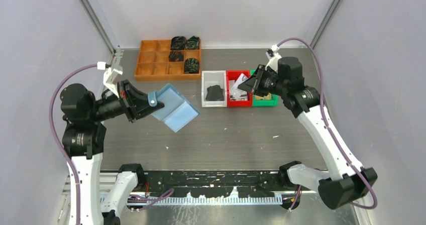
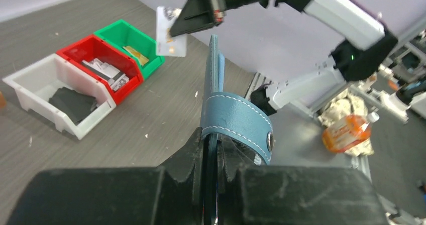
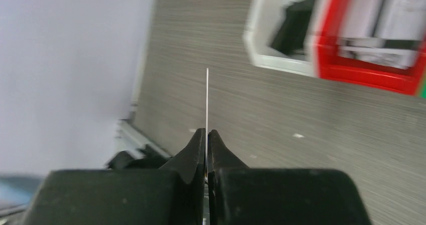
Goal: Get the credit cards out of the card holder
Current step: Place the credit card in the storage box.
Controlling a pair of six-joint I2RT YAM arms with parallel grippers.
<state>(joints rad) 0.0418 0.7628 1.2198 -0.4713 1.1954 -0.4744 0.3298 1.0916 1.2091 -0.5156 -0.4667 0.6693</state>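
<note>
your left gripper (image 1: 144, 103) is at the left of the top view, jaws pinched tight on the holder (image 1: 175, 109). it grips the edge by the tab loop. the blue holder sticks out to the right of the fingers, held up off the table (image 1: 236, 134), just left of centre frame. in the left wrist view the holder stands edge-on, rising straight up from the fingertips, and its stitched strap with a snap curls round on the right.

your right gripper (image 1: 249, 84) is in the upper right of the top view, over the red bin (image 1: 229, 92). its jaws are closed on a pale card (image 2: 170, 34). the right wrist view shows that card edge-on, a thin white line coming up from between the pressed fingers. in the left wrist view the card hangs at top centre, just up and left of the holder's top edge and not touching it.

below it three bins sit side by side — the white bin (image 1: 204, 89) with a dark flat piece (image 1: 215, 92) inside, then the red, then the green bin (image 1: 264, 104). an orange tray (image 1: 150, 59) lies at upper left of the table, with dark items in its right-hand compartments.
</note>
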